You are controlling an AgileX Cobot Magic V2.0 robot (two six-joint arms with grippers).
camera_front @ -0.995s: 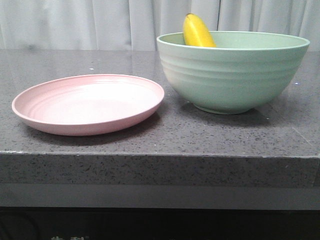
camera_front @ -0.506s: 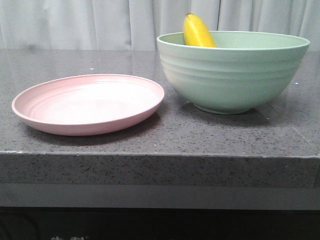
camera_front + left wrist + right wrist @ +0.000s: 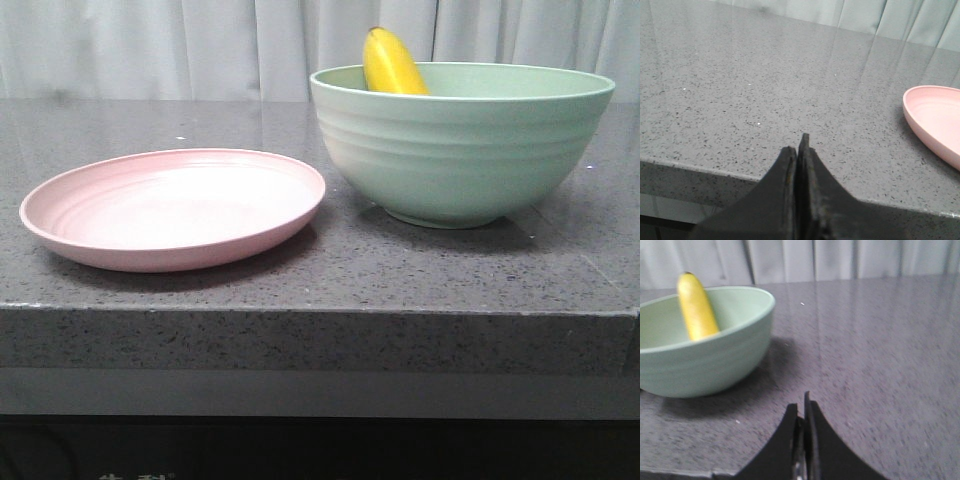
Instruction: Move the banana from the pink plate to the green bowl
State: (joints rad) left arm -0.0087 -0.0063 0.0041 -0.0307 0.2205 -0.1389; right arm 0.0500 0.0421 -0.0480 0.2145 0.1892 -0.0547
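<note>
The yellow banana [image 3: 394, 64] stands upright in the mint-green bowl [image 3: 462, 150], leaning on its back left wall; it also shows in the right wrist view [image 3: 696, 306] in the bowl [image 3: 705, 357]. The pink plate [image 3: 175, 207] lies bare to the left of the bowl; its edge shows in the left wrist view [image 3: 935, 120]. My left gripper [image 3: 798, 146] is shut and empty, near the counter's front edge, left of the plate. My right gripper [image 3: 801, 404] is shut and empty, low over the counter to the right of the bowl. Neither gripper shows in the front view.
The grey speckled counter [image 3: 330, 270] has its front edge close to the camera. A pale curtain [image 3: 200, 45] hangs behind it.
The front view has shifted slightly; plate, bowl and banana sit a few pixels further left. Nothing else has visibly changed.
</note>
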